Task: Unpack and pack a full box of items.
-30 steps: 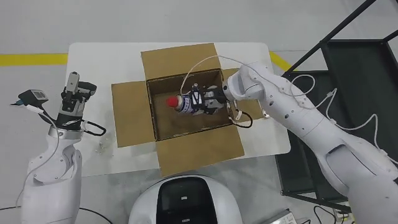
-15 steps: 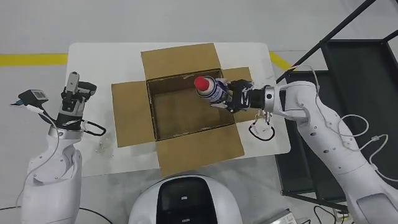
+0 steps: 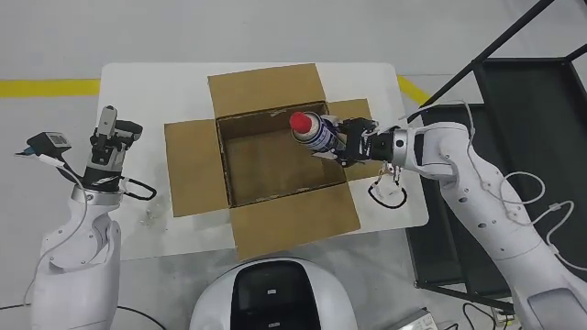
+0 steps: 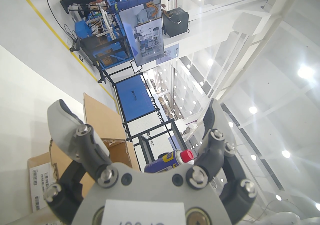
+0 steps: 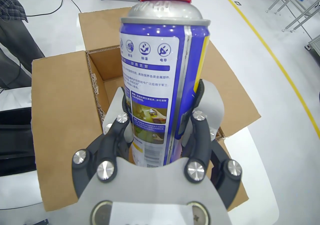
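Note:
An open cardboard box [image 3: 197, 170] sits mid-table with its flaps spread, and its inside looks bare. My right gripper [image 3: 341, 140] is shut on a blue spray can [image 3: 316, 132] with a red cap, held above the box's right wall. In the right wrist view the spray can [image 5: 160, 73] stands upright between the fingers [image 5: 200, 108], over the box [image 5: 62, 96]. My left gripper [image 3: 108, 126] is raised at the table's left edge, pointing up, open and holding nothing. The left wrist view shows its open gripper [image 4: 135, 121], the box [image 4: 100, 121] and the spray can [image 4: 167, 161] beyond.
The white table [image 3: 147, 92] has free surface left of the box and behind it. A black cable loop [image 3: 390, 192] hangs from my right wrist over the table's right side. A dark metal rack [image 3: 523, 119] stands right of the table.
My right gripper lifted the spray can out of the box and drew it right, up to the box's right wall. Over the last half second it barely moved. The left arm kept still.

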Controlling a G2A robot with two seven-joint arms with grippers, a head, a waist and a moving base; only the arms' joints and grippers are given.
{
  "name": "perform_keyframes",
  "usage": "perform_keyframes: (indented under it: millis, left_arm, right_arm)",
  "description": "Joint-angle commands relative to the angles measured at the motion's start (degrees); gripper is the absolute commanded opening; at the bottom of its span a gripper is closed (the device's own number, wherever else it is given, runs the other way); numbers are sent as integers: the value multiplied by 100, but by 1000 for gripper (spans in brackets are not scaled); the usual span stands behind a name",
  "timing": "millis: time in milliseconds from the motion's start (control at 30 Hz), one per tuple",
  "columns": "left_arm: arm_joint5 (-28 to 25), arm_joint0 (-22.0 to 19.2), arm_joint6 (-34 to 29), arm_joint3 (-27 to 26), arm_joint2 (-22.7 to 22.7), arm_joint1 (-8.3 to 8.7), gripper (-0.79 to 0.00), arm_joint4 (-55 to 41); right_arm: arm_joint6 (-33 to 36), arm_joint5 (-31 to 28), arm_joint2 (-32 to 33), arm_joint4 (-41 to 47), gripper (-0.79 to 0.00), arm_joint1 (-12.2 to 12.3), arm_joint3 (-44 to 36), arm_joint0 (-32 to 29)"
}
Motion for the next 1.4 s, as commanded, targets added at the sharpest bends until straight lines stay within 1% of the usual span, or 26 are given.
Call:
perform_keyframes:
  millis: [0,133,267,367,500,567,733,833,933,967,1367]
  left_arm:
    - [0,0,0,0,0,0,0,0]
    - [0,0,0,0,0,0,0,0]
    - [0,0,0,0,0,0,0,0]
    - [0,0,0,0,0,0,0,0]
    - [0,0,0,0,0,0,0,0]
    - [0,0,0,0,0,0,0,0]
    - [0,0,0,0,0,0,0,0]
    - [0,0,0,0,0,0,0,0]
    - [0,0,0,0,0,0,0,0]
    - [0,0,0,0,0,0,0,0]
    - [0,0,0,0,0,0,0,0]
  right_arm:
    - [0,0,0,0,-785,0,0,0]
    - [-50,114,76,41,-785,2,-51,-61]
    - [-447,-46,483,235,-785,61,141,-314]
    - [-1053,-72,966,338,-785,117,354,-689]
    - [-2058,295,1607,119,-785,162,558,-1447]
    - [-2498,337,1829,-15,-785,175,596,-1826]
    - [-3343,543,2217,-633,-785,194,707,-2539]
    - [-3783,659,2251,-717,-785,172,829,-2812]
    - [-3944,659,2186,-805,-785,150,900,-2911]
    - [-3937,592,2150,-793,-785,146,891,-2900]
    - [-3937,592,2150,-793,-785,146,891,-2900]
